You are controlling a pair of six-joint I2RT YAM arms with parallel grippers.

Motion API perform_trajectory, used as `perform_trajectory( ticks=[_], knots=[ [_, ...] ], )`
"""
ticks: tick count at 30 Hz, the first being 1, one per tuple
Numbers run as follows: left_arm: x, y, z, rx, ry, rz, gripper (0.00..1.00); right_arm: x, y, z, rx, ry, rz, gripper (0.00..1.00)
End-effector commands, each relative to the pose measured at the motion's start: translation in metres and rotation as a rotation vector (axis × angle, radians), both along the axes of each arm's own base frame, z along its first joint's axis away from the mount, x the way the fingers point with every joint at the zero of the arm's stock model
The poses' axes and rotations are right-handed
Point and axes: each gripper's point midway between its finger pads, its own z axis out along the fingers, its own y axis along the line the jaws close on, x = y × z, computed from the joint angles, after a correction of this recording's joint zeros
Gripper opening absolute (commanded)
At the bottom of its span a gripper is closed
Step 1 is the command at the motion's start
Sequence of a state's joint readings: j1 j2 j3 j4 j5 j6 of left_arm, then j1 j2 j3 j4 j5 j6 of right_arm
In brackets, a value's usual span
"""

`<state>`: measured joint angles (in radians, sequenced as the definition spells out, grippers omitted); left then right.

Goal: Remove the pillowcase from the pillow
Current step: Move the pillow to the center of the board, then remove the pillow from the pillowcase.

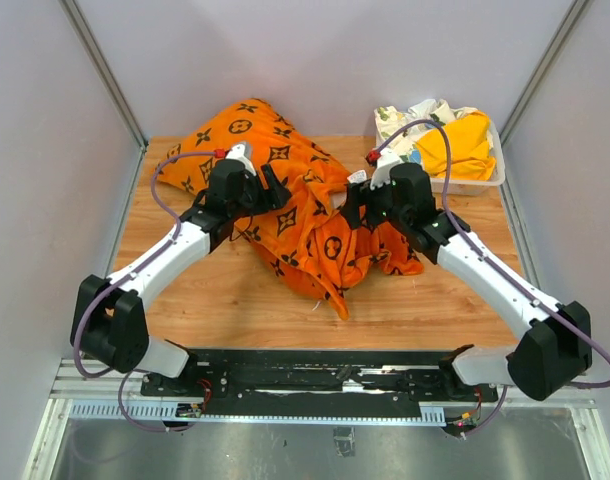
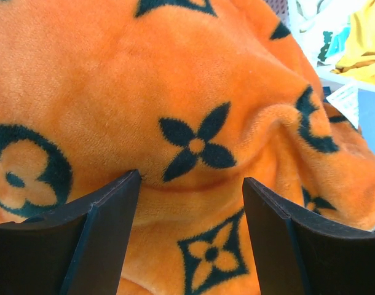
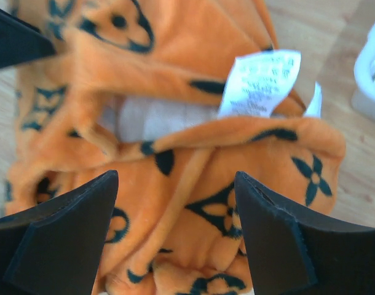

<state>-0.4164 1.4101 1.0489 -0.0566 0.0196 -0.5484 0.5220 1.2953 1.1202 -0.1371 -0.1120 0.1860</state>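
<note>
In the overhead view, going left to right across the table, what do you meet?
Left gripper → right gripper → white bin holding cloths. The pillowcase lies under both grippers, so it has no single place.

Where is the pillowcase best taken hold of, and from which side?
Grip the pillowcase at the raised lip below the white care label, coming from above with the right arm's fingers astride it. There the cloth gapes, showing what looks like the white pillow, so the lip stands free to pinch.
</note>
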Motion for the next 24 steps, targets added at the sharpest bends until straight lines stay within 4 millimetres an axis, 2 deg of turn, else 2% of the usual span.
perform_trajectory(
  ticks=[1,7,9,10,12,13,14,17,19,21,24],
  knots=[
    [0.005,0.006,-0.019,0.043,0.015,0.018,0.73,0.004,-0.01,-0.033,-0.091,0.047,-0.032,0.77],
    [0.01,0.02,-0.057,0.039,0.105,0.055,0.72,0.015,0.0,-0.058,-0.121,0.113,-0.016,0.77],
    [0.012,0.028,-0.065,0.047,0.122,0.079,0.72,0.018,0.004,-0.066,-0.119,0.139,0.001,0.74],
    [0.012,0.032,-0.067,0.048,0.126,0.096,0.72,0.017,0.006,-0.069,-0.114,0.16,0.01,0.67],
    [0.013,0.042,-0.069,0.039,0.126,0.137,0.72,0.012,0.009,-0.074,-0.098,0.21,0.031,0.44],
    [0.014,0.047,-0.069,0.025,0.126,0.158,0.72,0.008,0.006,-0.075,-0.09,0.235,0.024,0.27],
    [0.015,0.05,-0.067,0.01,0.123,0.174,0.72,0.003,0.003,-0.074,-0.075,0.254,0.013,0.21],
    [0.022,0.055,-0.064,0.0,0.115,0.209,0.72,-0.016,-0.006,-0.067,-0.031,0.278,-0.008,0.15],
    [0.03,0.058,-0.071,0.02,0.122,0.223,0.72,-0.037,-0.014,-0.061,0.003,0.3,-0.024,0.09],
    [0.038,0.063,-0.081,0.037,0.135,0.222,0.73,-0.062,-0.021,-0.063,0.029,0.336,-0.035,0.04],
    [0.052,0.078,-0.091,0.027,0.133,0.228,0.72,-0.103,-0.036,-0.082,0.046,0.357,-0.079,0.02]
  ],
)
